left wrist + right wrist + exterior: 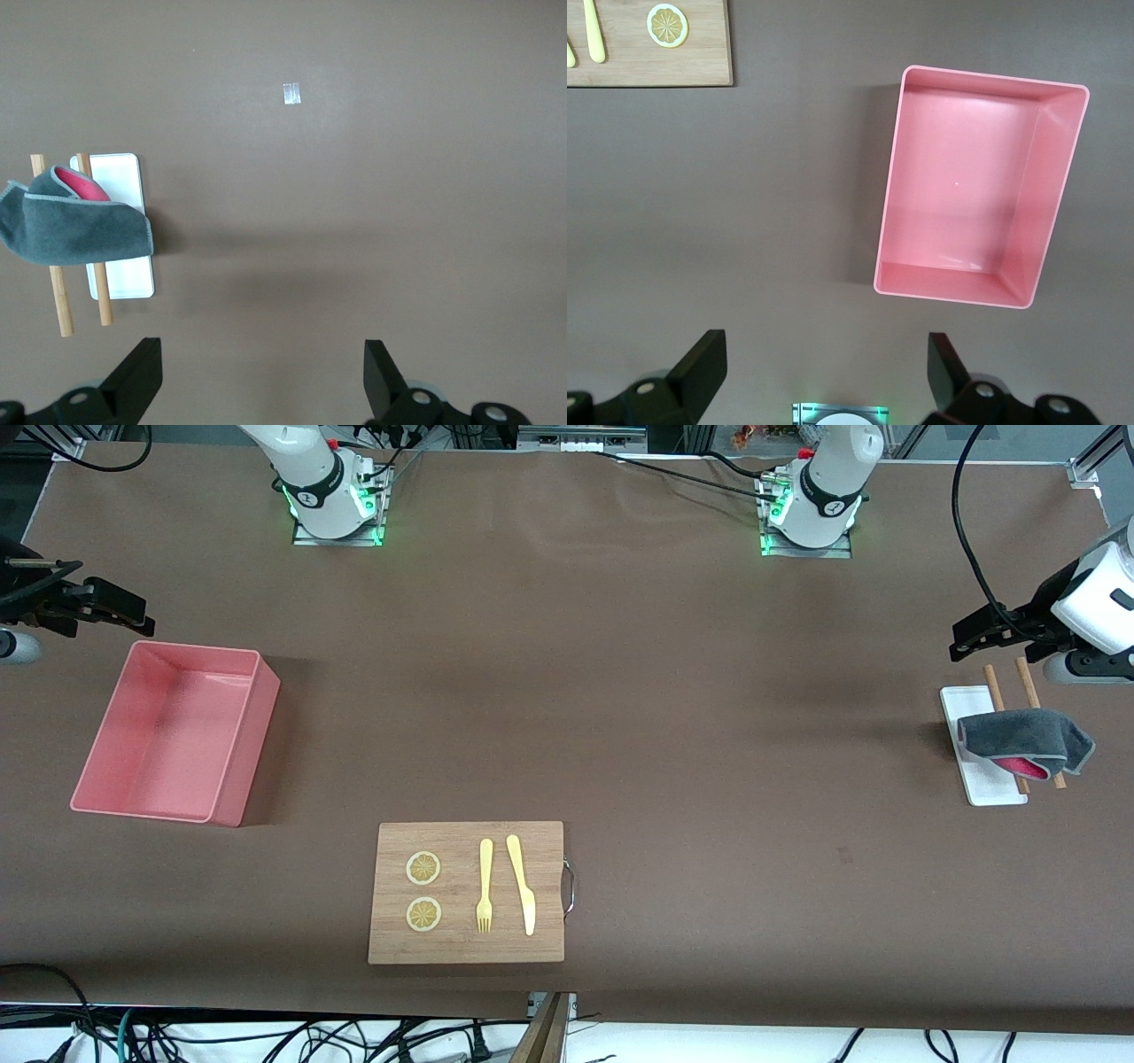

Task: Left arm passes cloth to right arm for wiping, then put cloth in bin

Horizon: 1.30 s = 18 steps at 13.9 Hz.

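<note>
Brown table, cloth draped over two sticks, bin, both grippers' jaws wide, holding nothing

the cloth drapes over two wooden sticks on a white tray at three o'clock; the left gripper hovers above. the bin sits at nine o'clock, the right gripper near it. the board lies at six o'clock.

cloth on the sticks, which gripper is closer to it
Left. The left gripper hangs open just by the cloth, while the right gripper, also open, is at the bin end.
</note>
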Tool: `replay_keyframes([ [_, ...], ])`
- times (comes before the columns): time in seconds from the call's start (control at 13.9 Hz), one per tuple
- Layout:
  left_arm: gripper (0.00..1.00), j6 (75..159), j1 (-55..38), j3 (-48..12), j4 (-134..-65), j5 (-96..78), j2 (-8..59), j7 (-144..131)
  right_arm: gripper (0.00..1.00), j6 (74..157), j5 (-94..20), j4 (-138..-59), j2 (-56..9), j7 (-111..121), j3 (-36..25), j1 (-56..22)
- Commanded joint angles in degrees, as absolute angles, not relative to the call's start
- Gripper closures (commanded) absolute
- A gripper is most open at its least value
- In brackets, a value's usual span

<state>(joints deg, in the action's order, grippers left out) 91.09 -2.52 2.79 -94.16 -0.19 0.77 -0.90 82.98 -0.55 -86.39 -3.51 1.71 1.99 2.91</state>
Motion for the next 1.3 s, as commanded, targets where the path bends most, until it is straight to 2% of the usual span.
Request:
replay_keyframes([
  [0.0,0.0,90.5,0.1,2.5,-91.1,-0.1,2.0,0.5,0.0,82.9,-1.5,-85.3,-3.9,1.6,2.2,3.1],
  [0.65,0.0,89.1,0.6,2.4,-91.2,-0.4,2.6,0.4,0.0,85.1,-1.6,-85.3,-4.5,1.6,2.4,2.5],
  [1.22,0.0,88.9,5.0,2.5,-91.1,-0.3,8.2,1.1,0.0,85.2,-1.5,-85.3,-5.3,1.6,2.3,2.6],
])
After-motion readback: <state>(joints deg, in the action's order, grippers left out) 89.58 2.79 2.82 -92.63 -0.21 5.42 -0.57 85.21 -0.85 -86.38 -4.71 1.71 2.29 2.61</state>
